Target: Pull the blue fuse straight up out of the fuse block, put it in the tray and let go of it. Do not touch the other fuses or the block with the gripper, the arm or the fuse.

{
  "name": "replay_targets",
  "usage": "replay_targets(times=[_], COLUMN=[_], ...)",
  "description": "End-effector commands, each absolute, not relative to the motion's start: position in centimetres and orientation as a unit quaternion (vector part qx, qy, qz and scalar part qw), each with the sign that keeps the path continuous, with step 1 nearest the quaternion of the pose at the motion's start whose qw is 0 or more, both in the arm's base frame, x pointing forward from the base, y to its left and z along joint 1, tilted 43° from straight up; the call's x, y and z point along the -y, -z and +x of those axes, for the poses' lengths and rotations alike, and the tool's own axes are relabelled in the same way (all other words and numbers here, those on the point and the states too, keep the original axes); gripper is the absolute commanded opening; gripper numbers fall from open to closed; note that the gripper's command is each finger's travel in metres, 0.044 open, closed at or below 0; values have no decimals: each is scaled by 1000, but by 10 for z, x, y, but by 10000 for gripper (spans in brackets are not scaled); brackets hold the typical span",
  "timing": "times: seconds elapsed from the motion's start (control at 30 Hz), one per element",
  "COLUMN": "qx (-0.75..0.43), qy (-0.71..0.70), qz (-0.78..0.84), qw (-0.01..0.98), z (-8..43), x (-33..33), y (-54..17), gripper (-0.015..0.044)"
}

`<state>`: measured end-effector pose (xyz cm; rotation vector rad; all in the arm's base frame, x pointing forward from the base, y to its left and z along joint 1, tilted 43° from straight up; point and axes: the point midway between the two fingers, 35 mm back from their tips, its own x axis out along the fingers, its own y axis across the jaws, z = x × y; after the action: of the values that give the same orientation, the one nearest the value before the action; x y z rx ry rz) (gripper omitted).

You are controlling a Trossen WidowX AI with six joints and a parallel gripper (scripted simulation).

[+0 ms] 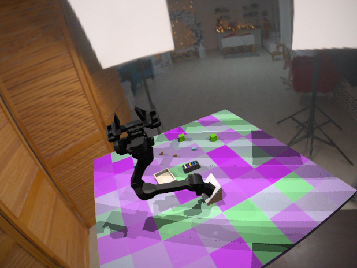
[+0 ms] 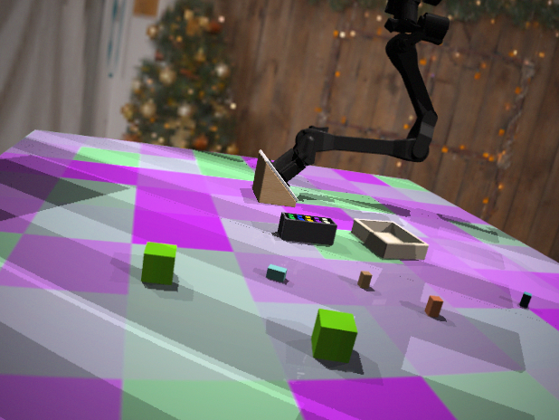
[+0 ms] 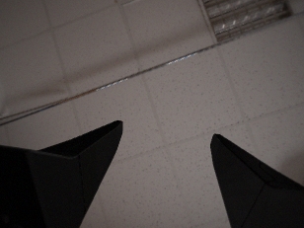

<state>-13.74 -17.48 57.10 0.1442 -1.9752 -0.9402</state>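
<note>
Fingers (image 1: 140, 113) out of frame in the exterior view.

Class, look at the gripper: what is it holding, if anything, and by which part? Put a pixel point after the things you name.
Nothing is held: the gripper (image 1: 129, 112) (image 3: 166, 132) is open, its fingers standing well apart with only bare ceiling visible between them.

Black fuse block (image 2: 307, 232) (colourful little tops and all) between the wooden wedge (image 2: 270, 186) and small teal block (image 2: 276, 273).
</note>
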Motion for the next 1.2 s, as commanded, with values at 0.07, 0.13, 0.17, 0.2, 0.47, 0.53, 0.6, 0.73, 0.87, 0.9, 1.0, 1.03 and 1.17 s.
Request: replay_targets(times=[0.07, 0.13, 0.17, 0.2, 0.47, 0.53, 0.6, 0.73, 0.87, 0.9, 1.0, 1.03, 1.17], qx=[791, 771, 755, 738, 633, 611, 587, 501, 372, 338, 236, 201, 62], qy=[398, 426, 445, 464, 537, 551, 565, 604, 637, 641, 643, 641, 616], qz=[71, 94, 109, 126, 215, 226, 237, 273, 315, 324, 347, 353, 372], qw=[459, 465, 469, 474, 515, 522, 529, 556, 598, 608, 641, 651, 691], z=[-137, -134, -132, -129, -90, -84, -78, -55, -16, -6, 27, 38, 83], x=[186, 205, 218, 232, 295, 306, 315, 346, 378, 384, 397, 400, 401], y=[-566, -557, -550, -543, -498, -490, -481, -448, -399, -387, -348, -335, -283], gripper=[235, 183, 156, 130, 60, 60, 60, 60, 60, 60, 60, 60, 60])
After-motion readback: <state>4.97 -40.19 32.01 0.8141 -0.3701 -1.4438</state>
